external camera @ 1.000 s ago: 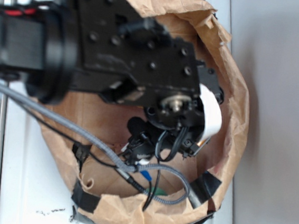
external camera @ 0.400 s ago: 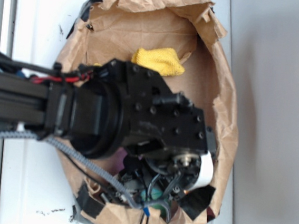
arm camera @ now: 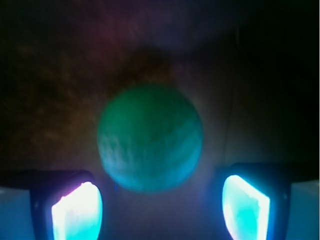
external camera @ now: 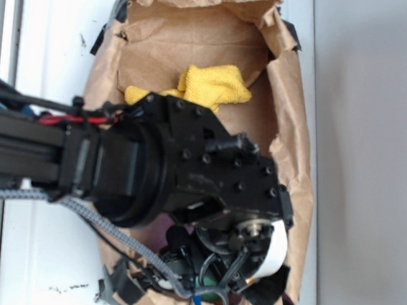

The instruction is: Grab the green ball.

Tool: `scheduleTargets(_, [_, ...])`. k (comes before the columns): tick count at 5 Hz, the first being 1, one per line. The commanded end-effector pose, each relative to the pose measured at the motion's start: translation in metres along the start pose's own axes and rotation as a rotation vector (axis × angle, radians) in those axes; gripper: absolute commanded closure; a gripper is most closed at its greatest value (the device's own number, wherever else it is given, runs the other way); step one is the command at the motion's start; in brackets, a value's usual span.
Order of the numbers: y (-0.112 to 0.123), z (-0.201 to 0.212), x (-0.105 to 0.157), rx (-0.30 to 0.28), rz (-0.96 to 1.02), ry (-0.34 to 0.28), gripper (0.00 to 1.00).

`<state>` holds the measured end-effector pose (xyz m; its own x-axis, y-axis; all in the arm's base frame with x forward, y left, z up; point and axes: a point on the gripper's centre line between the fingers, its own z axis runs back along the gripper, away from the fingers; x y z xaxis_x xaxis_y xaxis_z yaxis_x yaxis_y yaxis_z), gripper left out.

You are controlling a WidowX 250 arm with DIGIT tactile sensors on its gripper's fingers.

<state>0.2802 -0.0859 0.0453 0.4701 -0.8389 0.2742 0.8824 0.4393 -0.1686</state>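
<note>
The green ball [arm camera: 150, 137] fills the middle of the wrist view, round, teal-green and matte, resting on brown paper in dim light. My gripper [arm camera: 159, 206] is open. Its two glowing fingertips [arm camera: 77, 212] sit at the bottom corners, one on each side of the ball and just short of it, touching nothing. In the exterior view the black arm [external camera: 208, 175] reaches down into the lower end of the brown paper bag [external camera: 295, 103] and hides the fingers. Only a sliver of green [external camera: 208, 295] shows beneath the wrist.
A crumpled yellow cloth [external camera: 213, 85] lies in the bag's upper half, away from the gripper. The bag's walls stand up all round, with black tape patches [external camera: 269, 292] at the lower rim. Grey braided cable [external camera: 109, 233] trails across the bag's left edge.
The arm has swung down the picture toward the bag's lower end, uncovering the yellow cloth. Over the last half second it sank a little lower still.
</note>
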Motion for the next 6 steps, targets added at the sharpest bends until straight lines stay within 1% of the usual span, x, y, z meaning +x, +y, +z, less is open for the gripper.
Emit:
scheduleTargets(1, [-0.002,-0.001,0.014,0.007,-0.086,-0.170,0.00])
scheduleTargets(2, [-0.006,-0.017,0.012,-0.066,-0.199,-0.237,0.00])
scheduleTargets(3, [-0.001,-0.023,0.005,-0.143,-0.219,-0.289,1.00])
scheduleTargets(4, [0.003,-0.026,-0.001,-0.116,-0.231,-0.263,1.00])
scheduleTargets(5, [0.006,-0.022,-0.004,-0.112,-0.229,-0.264,1.00])
scheduleTargets(6, [0.012,-0.010,-0.006,-0.113,-0.223,-0.297,1.00])
